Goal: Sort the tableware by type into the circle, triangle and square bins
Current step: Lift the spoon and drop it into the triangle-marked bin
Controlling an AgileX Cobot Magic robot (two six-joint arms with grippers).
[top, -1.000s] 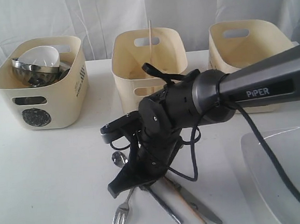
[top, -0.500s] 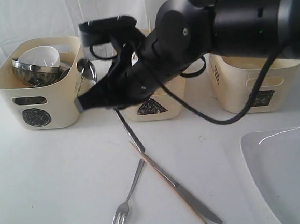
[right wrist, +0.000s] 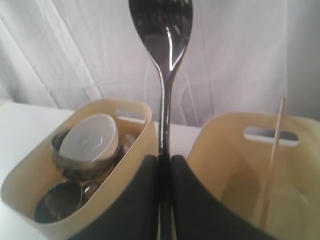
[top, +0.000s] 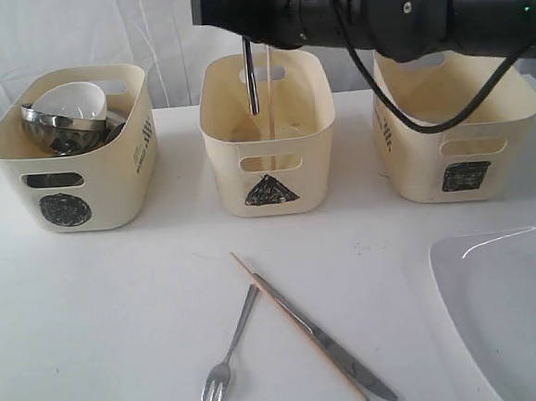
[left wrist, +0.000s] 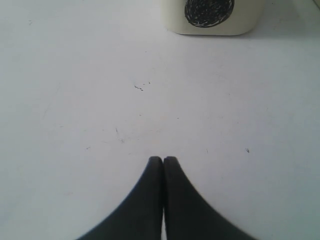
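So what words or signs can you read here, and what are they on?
No word is readable.
Black circle sign: on the left bin.
Black triangle sign: on the middle bin.
Black square sign: on the right bin.
Dark print on the left bin's side: too small to read.
Dark marks on the right bin's side: too small to read.

white table [top: 100,307] | 12 o'clock: circle bin [top: 71,174], triangle bin [top: 269,159], square bin [top: 459,144] | 6 o'clock: fork [top: 233,343], chopstick [top: 299,328], knife [top: 340,353] | 4 o'clock: plate [top: 509,312]
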